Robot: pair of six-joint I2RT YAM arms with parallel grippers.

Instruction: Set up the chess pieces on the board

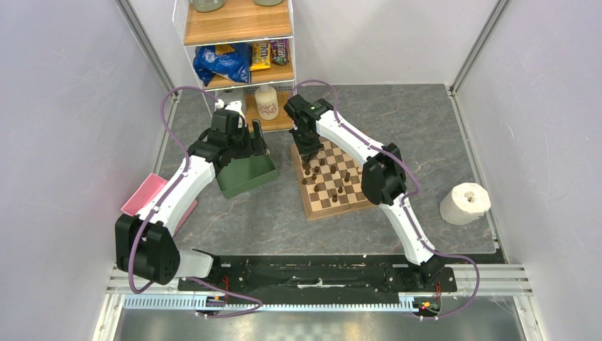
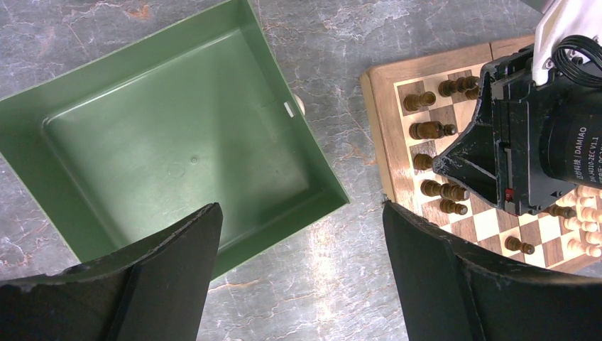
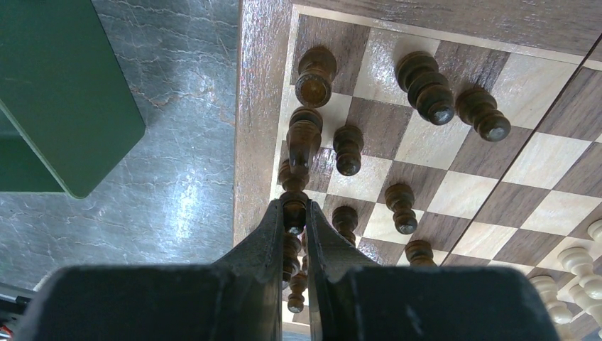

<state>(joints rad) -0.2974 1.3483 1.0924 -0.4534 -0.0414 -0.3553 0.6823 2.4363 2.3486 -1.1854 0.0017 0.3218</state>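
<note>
**Desk:** Start at the near edge. What do you have?

**Operator:** On my top view both arms reach away from their bases. By the left arm's elbow I see a flat pink thing (image 1: 144, 193) on the table (image 1: 270, 220). Off to the right, a roll of paper (image 1: 465, 204) stands well apart from everything else.

**Desk:** And the board?

**Operator:** The board (image 1: 317, 210) lies right of centre, slightly turned, under my right arm. Dark chess pieces (image 3: 415, 77) stand on the squares along its tray side. A few pale pieces (image 3: 576, 261) show at the corner of my right wrist view.

**Desk:** Right hand?

**Operator:** My right gripper (image 3: 294, 213) is pinched tight on the head of one dark piece (image 3: 294, 204), in the column next to the board's border. I can't tell whether the base of that piece touches the square.

**Desk:** Left?

**Operator:** My left gripper (image 2: 298, 213) hangs with its jaws spread wide, holding nothing. It is above the green tray (image 2: 177, 142). The tray sits just left of the board, near it but apart. A small pale object (image 2: 299, 104) lies just beside the tray's outer wall, and it is too small for me to say what it is.

**Desk:** Anything beyond?

**Operator:** A shelf unit (image 1: 238, 28) stands at the far end. It has snack bags (image 1: 221, 64) on the middle level and a pale bottle (image 1: 267, 103) on the lowest.
</note>
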